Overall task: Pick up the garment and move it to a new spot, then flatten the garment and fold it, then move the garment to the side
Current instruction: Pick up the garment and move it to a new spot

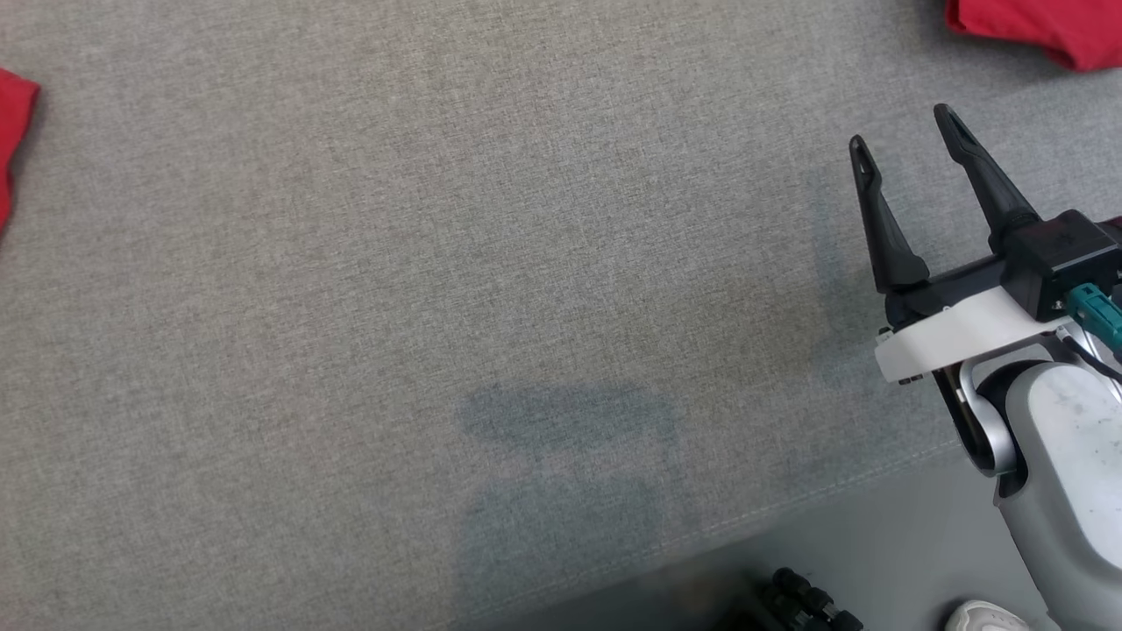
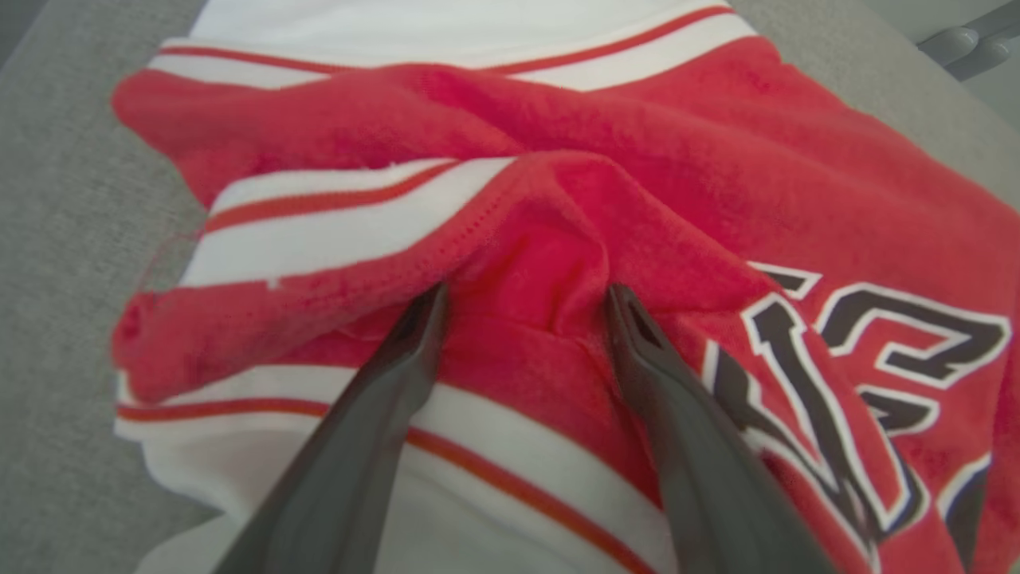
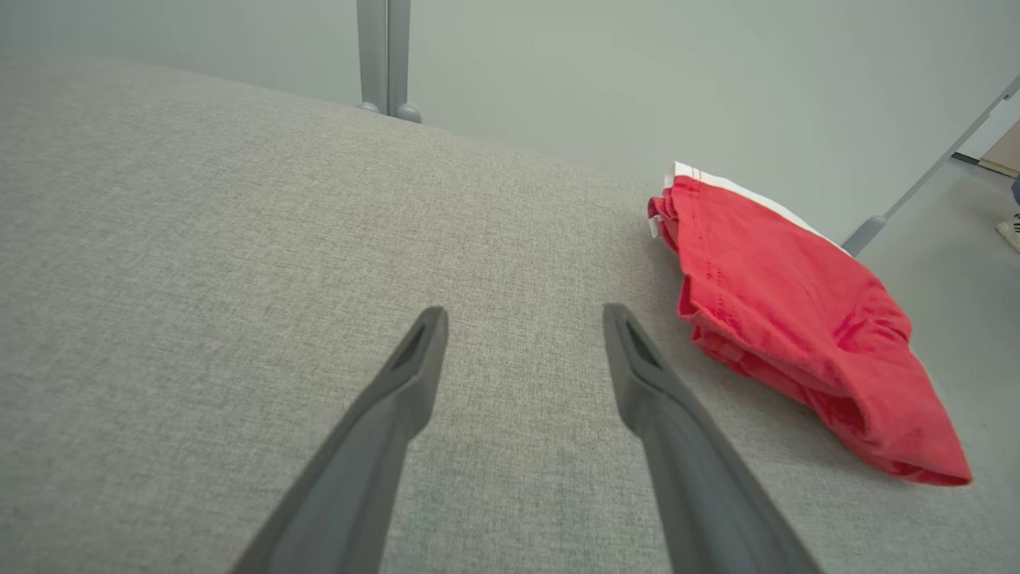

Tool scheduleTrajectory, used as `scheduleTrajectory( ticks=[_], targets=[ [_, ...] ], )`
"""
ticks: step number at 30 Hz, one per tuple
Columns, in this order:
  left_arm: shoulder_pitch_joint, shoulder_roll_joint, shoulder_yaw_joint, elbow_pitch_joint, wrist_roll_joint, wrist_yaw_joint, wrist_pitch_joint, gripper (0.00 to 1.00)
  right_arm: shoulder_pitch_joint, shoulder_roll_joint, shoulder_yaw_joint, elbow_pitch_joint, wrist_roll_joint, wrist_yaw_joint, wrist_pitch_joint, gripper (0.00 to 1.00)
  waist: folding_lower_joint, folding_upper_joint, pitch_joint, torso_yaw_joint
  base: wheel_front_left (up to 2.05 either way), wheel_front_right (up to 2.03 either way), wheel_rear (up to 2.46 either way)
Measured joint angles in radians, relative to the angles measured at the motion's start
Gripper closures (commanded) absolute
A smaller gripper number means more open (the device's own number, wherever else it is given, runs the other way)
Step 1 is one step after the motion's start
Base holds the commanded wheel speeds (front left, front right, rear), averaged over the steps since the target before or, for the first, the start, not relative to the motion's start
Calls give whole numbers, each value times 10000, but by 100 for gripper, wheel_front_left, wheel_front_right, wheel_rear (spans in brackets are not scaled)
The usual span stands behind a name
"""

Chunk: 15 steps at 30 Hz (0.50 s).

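A red fleecy garment (image 2: pixel 606 135), banded with white stripes edged by thin red lines and marked with black block lettering outlined in white, is seen crumpled on a grey woven-fabric counter (image 2: pixel 64 239) in the left wrist view. Its nap is soft and fuzzy, and a stitched hem is pushed up into a rounded ridge. The left end effector (image 2: pixel 527 296) is held wide open with nothing gripped. Its two long, dark, tapered fingers (image 2: pixel 374 414) are set on either side of that raised fold, with the tips at the surface of the cloth. In the head view the right end effector (image 1: pixel 903 130) is seen at the right above bare counter, its fingers spread fully apart and empty. It is carried on a white bracket and a pale, smooth forearm (image 1: pixel 1065 456). In the right wrist view a second folded red garment (image 3: pixel 797 335) with a white edge is found lying near the counter's far edge, off to the right of the fingertips and apart from them. The counter's surface is flat, matte and finely flecked, with a stitched seam along its near edge.
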Motion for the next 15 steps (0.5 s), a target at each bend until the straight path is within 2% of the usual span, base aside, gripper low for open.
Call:
scheduleTrajectory(
  ticks=[5,6,7,8,12,15],
  targets=[
    [-1,232,-132,182,121,0,163,0,-149,-2,2,84,0,23,-10,0,-1,0,170,-173,0,0,0],
    [-5,274,-163,186,123,0,221,23,-150,-6,-2,117,0,23,-12,0,-1,0,181,-184,0,0,0],
    [-12,297,-196,192,134,0,224,72,-151,-4,-2,155,0,23,-15,0,-1,1,178,-186,0,0,0],
    [-27,299,-236,228,182,0,217,100,-153,0,0,211,0,23,-56,0,-1,0,163,-181,0,0,0],
    [-199,192,-422,351,207,25,230,100,-154,0,-8,382,0,21,-132,0,-1,0,33,-122,0,0,0],
    [-443,-159,-424,311,54,-90,211,100,-159,-17,-21,493,-2,21,-173,0,0,0,-105,-42,0,0,0]
  ],
)
